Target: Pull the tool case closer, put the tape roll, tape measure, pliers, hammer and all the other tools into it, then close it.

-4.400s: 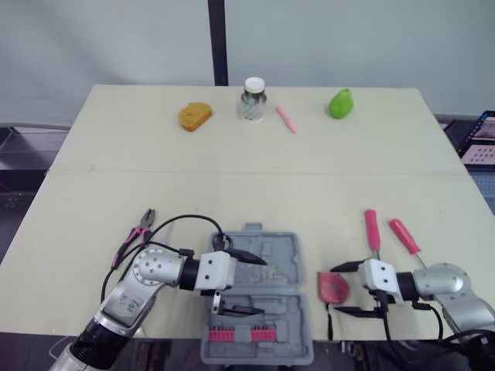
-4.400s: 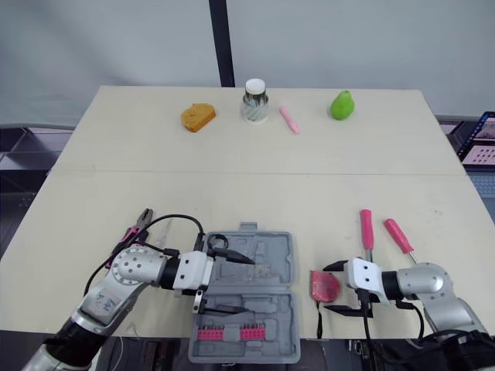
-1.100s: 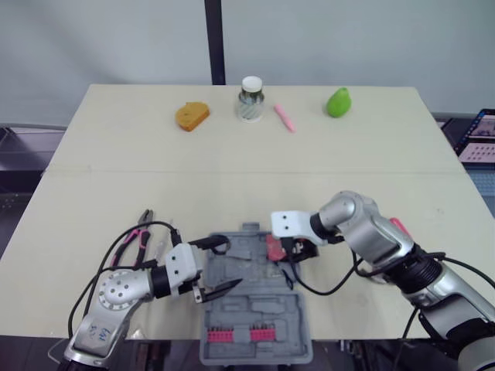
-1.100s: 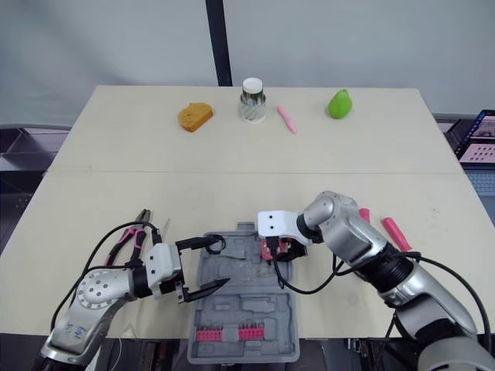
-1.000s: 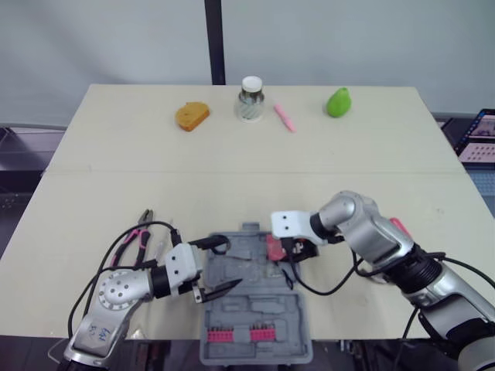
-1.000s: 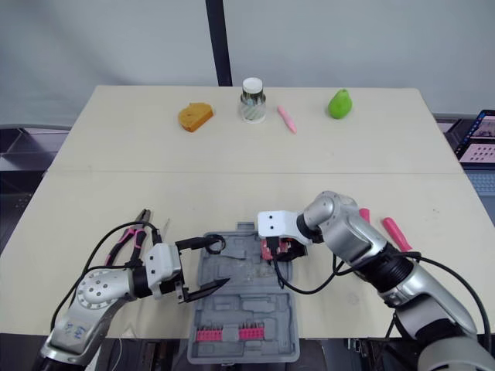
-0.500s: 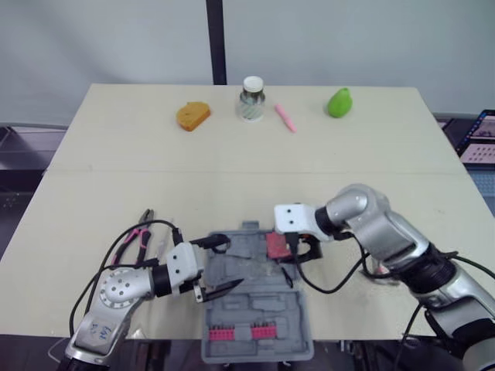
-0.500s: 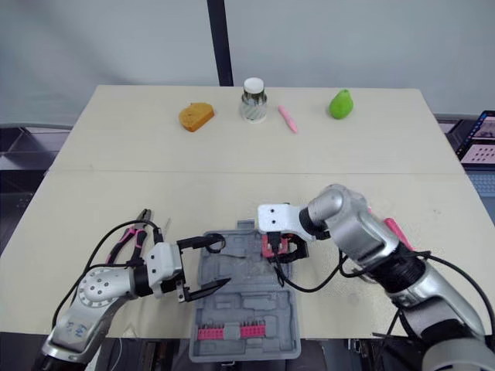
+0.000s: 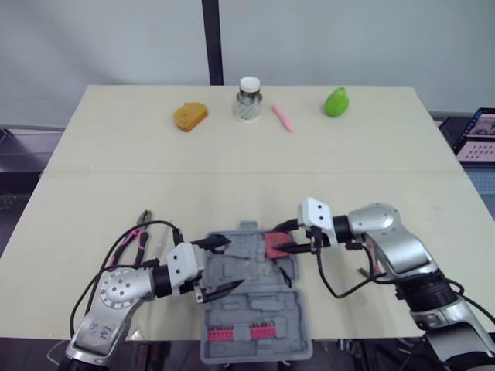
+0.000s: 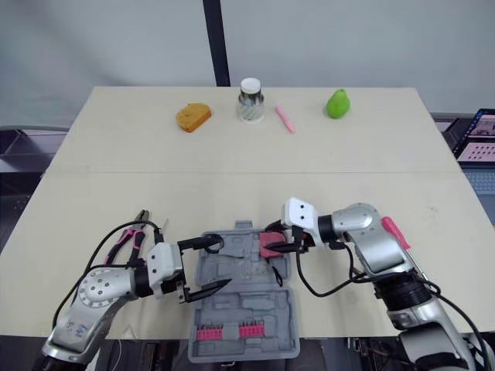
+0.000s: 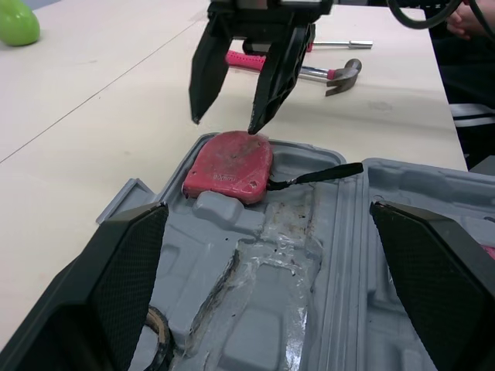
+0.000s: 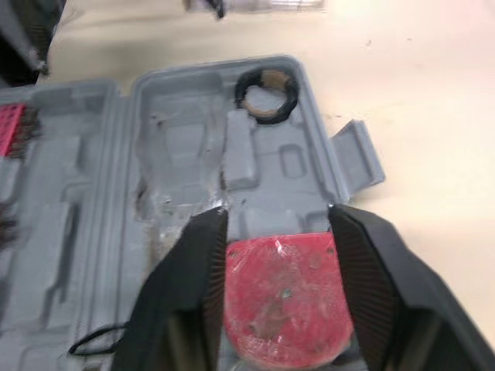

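Tape measure (image 9: 275, 244) now lies in the case (image 9: 255, 308), right pincer (image 9: 285, 238) closing on it; left pincer (image 9: 232, 264) wide, empty; pliers (image 9: 133, 242) wait.

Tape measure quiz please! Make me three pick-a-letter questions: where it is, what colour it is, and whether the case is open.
1. Where is the tape measure?
A) on the floor
B) in the case
C) on a shelf

2. What colour is it?
A) green
B) red
C) yellow

3. The case is:
A) shut
B) upside down
C) open

Answers:
1 B, it lies in a moulded hollow of the case.
2 B, its shell is red.
3 C, both halves lie flat with their insides showing.
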